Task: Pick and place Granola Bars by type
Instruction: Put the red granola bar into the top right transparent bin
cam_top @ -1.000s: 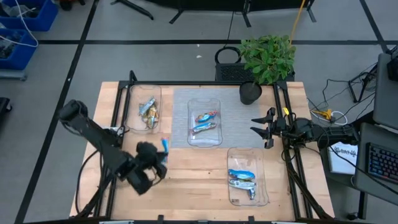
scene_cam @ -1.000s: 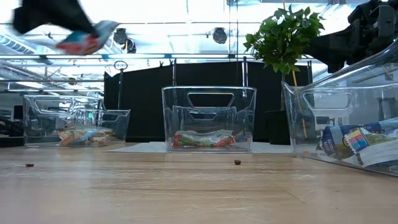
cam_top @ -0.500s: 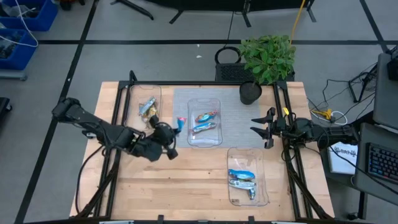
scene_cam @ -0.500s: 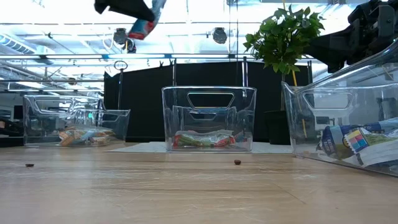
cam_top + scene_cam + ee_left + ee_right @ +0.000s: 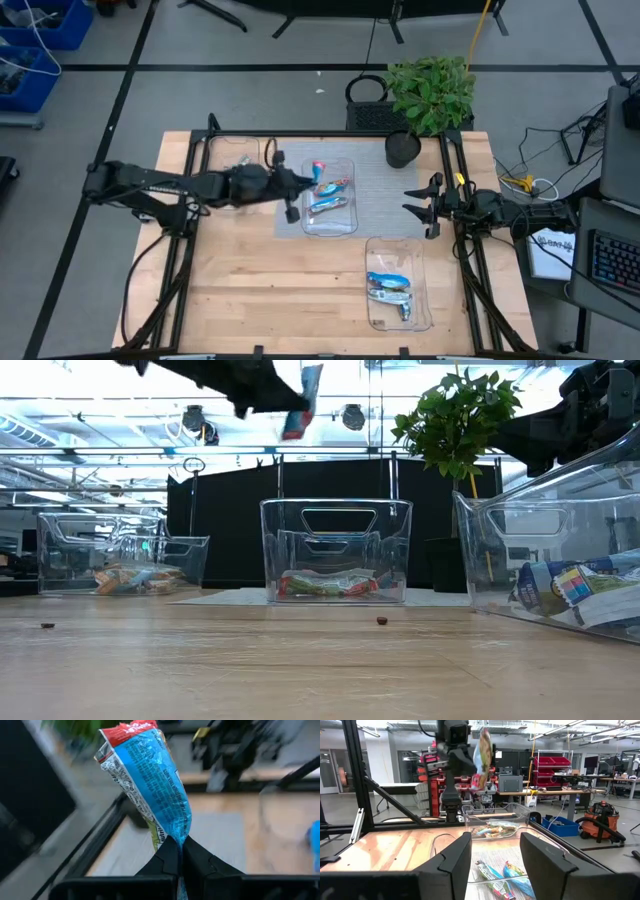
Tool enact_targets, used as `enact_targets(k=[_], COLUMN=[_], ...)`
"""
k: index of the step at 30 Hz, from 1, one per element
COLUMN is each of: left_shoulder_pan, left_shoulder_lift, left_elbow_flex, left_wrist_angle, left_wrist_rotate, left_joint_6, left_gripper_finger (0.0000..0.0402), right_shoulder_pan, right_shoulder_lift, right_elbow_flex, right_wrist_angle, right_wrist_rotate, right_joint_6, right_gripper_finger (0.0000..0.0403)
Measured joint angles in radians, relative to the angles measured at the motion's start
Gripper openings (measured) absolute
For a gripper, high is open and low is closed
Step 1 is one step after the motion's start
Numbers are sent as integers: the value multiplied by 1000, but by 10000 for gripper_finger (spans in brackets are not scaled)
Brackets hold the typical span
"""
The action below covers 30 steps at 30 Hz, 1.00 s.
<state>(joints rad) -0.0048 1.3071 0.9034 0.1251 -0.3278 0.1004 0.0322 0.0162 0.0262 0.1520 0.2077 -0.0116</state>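
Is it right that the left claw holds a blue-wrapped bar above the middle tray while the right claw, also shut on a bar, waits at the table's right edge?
Not quite. The right claw holds nothing: the right wrist view shows its fingers apart and empty. The rest stands: the left claw grips the blue-wrapped bar above the middle tray, as the high view shows.

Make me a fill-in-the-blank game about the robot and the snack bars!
1. The left gripper is pinching a bar in a ____ wrapper.
2. The held bar hangs above the ____ of the three clear trays.
3. The right gripper, at the table's right edge, holds ____.
4. On the table, at its back edge, stands a potted ____.

Missing words: blue; middle; nothing; plant
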Motion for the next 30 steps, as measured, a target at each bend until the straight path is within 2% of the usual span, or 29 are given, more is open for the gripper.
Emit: enact_targets(k=[5,11,14,25,30], left_shoulder_pan=[92,176,206,256,256], left_shoulder_lift=[0,11,13,19,94], left_elbow_flex=[-79,-179,-210,-216,-209], left_wrist_angle=[266,479,544,583,625], left_wrist_rotate=[279,435,460,540,549], left_joint_6=[137,147,116,98,54], left_gripper_finger=[8,8,8,8,8], right_shoulder_pan=[0,0,0,0,0], right_shoulder_lift=[0,0,0,0,0], right_elbow_flex=[0,0,0,0,0], right_wrist_angle=[0,0,0,0,0], right_wrist_rotate=[0,0,0,0,0], right_joint_6=[0,0,0,0,0], right_gripper_finger=[160,160,160,160,160])
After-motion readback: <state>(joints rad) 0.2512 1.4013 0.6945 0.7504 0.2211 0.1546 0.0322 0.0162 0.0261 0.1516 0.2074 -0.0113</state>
